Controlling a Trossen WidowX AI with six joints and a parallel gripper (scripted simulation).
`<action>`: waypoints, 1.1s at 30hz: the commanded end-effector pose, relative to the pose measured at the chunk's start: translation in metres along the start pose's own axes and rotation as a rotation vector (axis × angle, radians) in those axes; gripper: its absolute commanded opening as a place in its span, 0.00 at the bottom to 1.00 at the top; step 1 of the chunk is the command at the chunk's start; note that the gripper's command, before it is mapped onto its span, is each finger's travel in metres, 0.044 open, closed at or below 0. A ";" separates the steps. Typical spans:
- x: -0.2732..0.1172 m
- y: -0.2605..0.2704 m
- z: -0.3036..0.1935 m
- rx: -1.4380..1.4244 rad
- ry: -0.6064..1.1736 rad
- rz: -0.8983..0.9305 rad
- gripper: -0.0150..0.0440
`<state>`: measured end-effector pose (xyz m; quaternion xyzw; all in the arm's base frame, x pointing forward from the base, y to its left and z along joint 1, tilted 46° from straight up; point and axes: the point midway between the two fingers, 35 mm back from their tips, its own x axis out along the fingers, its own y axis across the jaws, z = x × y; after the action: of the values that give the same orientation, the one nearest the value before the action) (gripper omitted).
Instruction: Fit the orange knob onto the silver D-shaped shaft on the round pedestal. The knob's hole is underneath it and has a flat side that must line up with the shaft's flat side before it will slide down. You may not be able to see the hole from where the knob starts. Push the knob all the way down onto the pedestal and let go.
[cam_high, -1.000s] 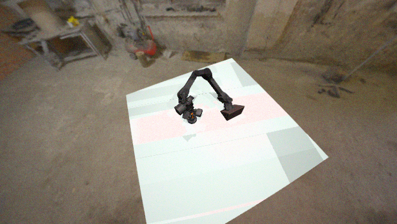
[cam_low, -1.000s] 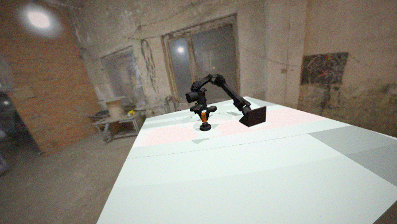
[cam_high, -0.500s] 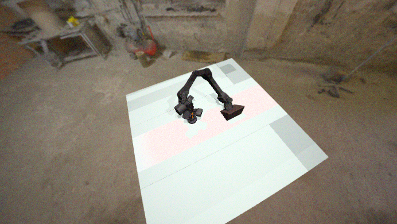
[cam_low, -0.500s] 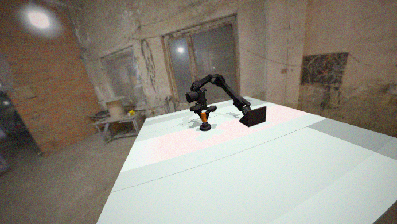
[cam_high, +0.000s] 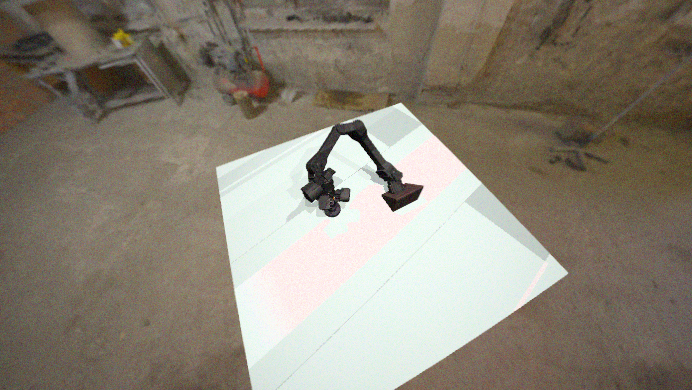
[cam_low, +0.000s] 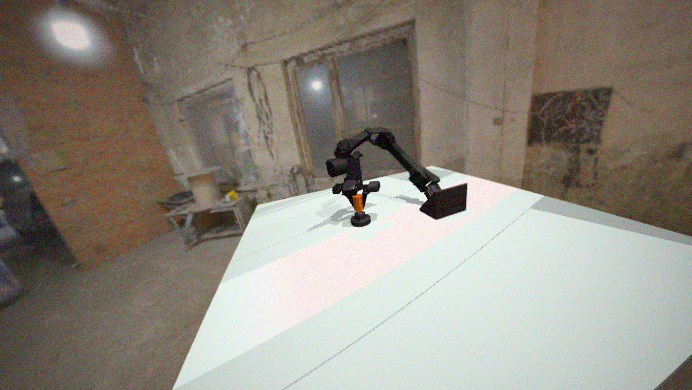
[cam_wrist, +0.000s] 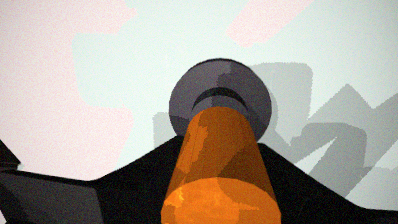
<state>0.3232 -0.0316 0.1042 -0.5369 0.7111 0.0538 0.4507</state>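
The orange knob (cam_low: 358, 202) (cam_wrist: 220, 150) is a tall upright cylinder. My gripper (cam_low: 357, 205) is shut on it, with black fingers on both sides in the wrist view. The round dark grey pedestal (cam_low: 360, 220) (cam_wrist: 184, 95) (cam_high: 332, 211) stands on the table directly below the knob. A narrower raised collar shows on it just beyond the knob's lower end in the wrist view. Whether the knob touches the collar or stands slightly above it, I cannot tell. The silver shaft, its flat side and the knob's hole are hidden. In the top view the knob is hidden by the gripper.
The arm's dark wedge-shaped base (cam_high: 403, 197) (cam_low: 451, 201) stands on the table (cam_high: 425, 300) (cam_low: 450, 325) to the right of the pedestal. The arm arches up from it and comes down over the pedestal. Pink and grey patches of light and shadow cross the table top.
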 end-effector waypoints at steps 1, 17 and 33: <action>0.001 0.000 -0.001 -0.008 0.000 -0.002 0.25; 0.003 -0.001 -0.001 -0.008 0.000 -0.002 0.25; -0.002 -0.001 0.001 -0.217 0.000 -0.002 0.25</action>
<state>0.3235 -0.0316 0.1050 -0.5689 0.7061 0.1076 0.4077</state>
